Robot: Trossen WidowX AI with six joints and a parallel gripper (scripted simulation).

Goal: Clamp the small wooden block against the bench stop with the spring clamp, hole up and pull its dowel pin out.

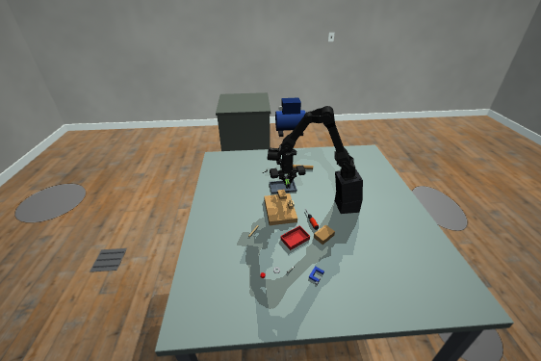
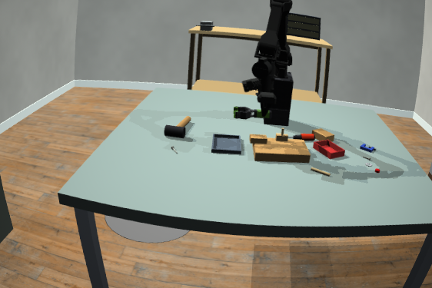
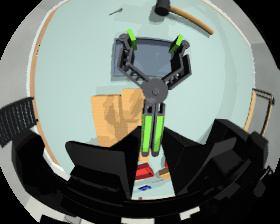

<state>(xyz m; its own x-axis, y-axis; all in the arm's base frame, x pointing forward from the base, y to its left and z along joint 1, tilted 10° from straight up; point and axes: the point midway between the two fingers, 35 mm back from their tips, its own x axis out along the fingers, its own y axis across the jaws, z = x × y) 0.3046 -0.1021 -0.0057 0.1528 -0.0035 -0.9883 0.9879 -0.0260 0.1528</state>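
Note:
My gripper (image 1: 287, 176) (image 2: 265, 114) (image 3: 150, 129) is shut on the green-padded handles of the spring clamp (image 2: 250, 113) (image 3: 155, 90); in the wrist view the clamp's jaws stand spread. It is held above the table, over the grey tray in the wrist view. The wooden board (image 1: 276, 215) (image 2: 282, 154) (image 3: 105, 120) carries the bench stop (image 1: 282, 193) (image 2: 258, 139) (image 3: 132, 104) at one end. The small block (image 1: 291, 204) (image 2: 281, 137) stands on the board apart from the stop, with its dowel pin (image 2: 283, 131) upright in it. The wrist view does not clearly show the block.
The grey tray (image 2: 227, 152) lies beside the board's stop end, with a mallet (image 2: 174, 131) (image 3: 191, 19) farther off. A red tray (image 1: 295, 244) (image 2: 329, 153), a screwdriver (image 1: 314, 221) (image 2: 307, 137) and a loose wood piece (image 1: 324, 234) (image 2: 323, 134) lie near the board's other end.

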